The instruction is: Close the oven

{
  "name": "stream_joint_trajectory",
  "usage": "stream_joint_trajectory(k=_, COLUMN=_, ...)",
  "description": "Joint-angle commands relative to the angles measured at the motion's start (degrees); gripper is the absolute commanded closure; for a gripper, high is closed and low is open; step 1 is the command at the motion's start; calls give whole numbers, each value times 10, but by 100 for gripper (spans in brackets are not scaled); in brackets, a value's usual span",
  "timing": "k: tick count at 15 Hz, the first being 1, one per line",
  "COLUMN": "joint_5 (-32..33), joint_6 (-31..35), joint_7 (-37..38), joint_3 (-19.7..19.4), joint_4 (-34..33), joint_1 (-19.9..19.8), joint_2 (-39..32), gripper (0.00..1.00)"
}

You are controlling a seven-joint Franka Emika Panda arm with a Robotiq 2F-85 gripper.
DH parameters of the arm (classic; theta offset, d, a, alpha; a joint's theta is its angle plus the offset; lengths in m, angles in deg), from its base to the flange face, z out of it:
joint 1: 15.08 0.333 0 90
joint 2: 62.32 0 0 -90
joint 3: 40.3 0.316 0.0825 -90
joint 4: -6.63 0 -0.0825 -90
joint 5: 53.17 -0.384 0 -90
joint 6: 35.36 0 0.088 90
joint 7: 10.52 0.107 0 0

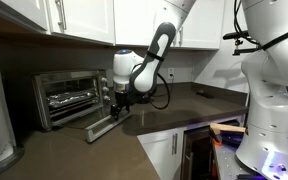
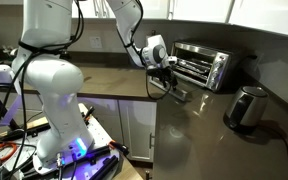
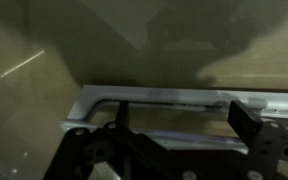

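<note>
White cabinets are hanging over the dark corner tabletop (image 1: 184, 112) where the small boxy silver toaster oven (image 1: 69, 95) is sitting, its glass door (image 1: 102, 126) lying dropped open. Your claw (image 1: 116, 110) is hovering released at the door's free edge, the oven lying beyond it. The bar handle (image 3: 154, 97) is running crosswise just ahead of the spread jaws.

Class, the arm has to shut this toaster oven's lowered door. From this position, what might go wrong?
1. The gripper is open at the outer edge of the lowered door, and the bar handle is not clamped. It may slip off while lifting.
2. The oven stands free on the counter, so a hard push may slide it backward.
</note>
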Motion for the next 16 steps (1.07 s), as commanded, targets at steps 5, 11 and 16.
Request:
stream_joint_trajectory(k=5, joint_5=89, joint_6=23, joint_7=103, joint_3=-76, joint_4=6, joint_1=57, joint_2=33, gripper=0)
stream_joint_trajectory(k=11, joint_5=97, joint_6=15, joint_7=111, joint_3=-104, joint_4=12, joint_1=82, joint_2=61, gripper=0)
stream_joint_trajectory(k=16, joint_5=98, joint_6=21, joint_7=114, joint_3=-131, joint_4=6, joint_1=92, joint_2=62, gripper=0)
